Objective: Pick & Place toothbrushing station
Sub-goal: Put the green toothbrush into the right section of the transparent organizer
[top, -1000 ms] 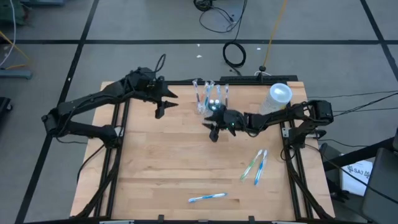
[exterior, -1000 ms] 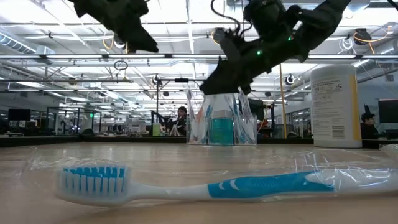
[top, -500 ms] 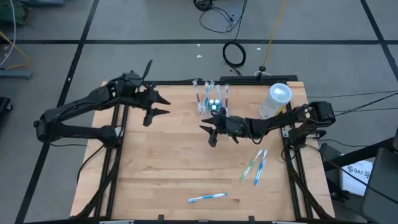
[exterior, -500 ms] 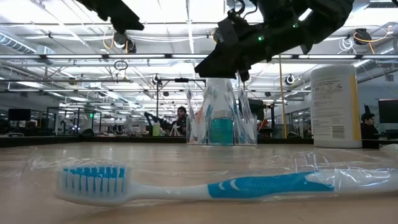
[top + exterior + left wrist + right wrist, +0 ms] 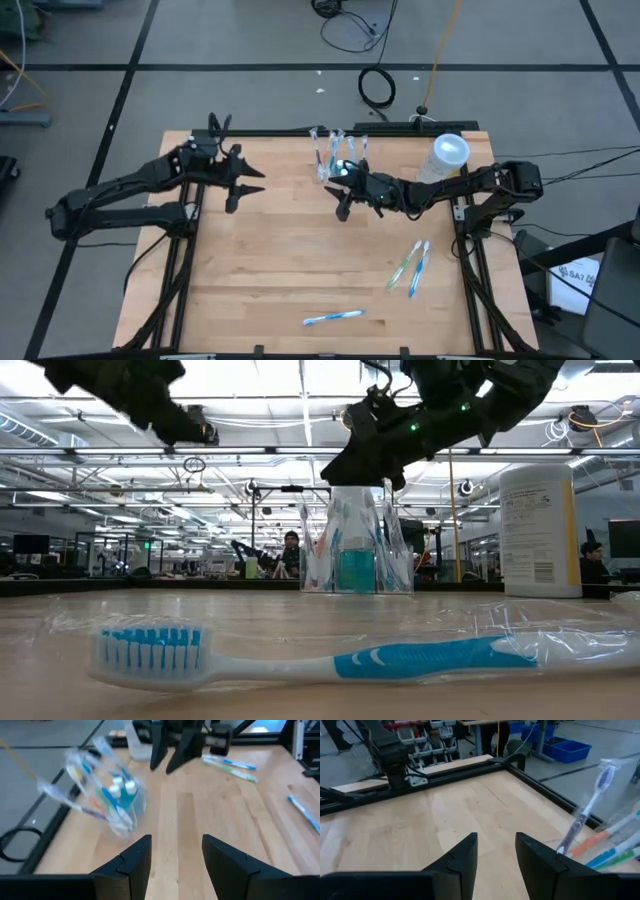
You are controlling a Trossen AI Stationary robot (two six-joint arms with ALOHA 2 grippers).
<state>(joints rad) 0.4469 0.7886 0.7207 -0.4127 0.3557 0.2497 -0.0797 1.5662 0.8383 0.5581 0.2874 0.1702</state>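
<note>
With my right gripper (image 5: 343, 203) open just below the toothbrushing station (image 5: 338, 154) at upper centre of the high view, and my left gripper (image 5: 240, 189) open at upper left, I should square up and close gently on its clear walls.

Grey floor (image 5: 250, 40) with dark tape lines around light wooden worktop (image 5: 270, 270). Black cable coil (image 5: 377, 88) on floor beyond worktop's far edge. Low view: large hall, bright ceiling strip lights (image 5: 290, 380), overhead trusses, seated person (image 5: 290, 552) far behind. Blue bins (image 5: 560, 747) in distance.
</note>
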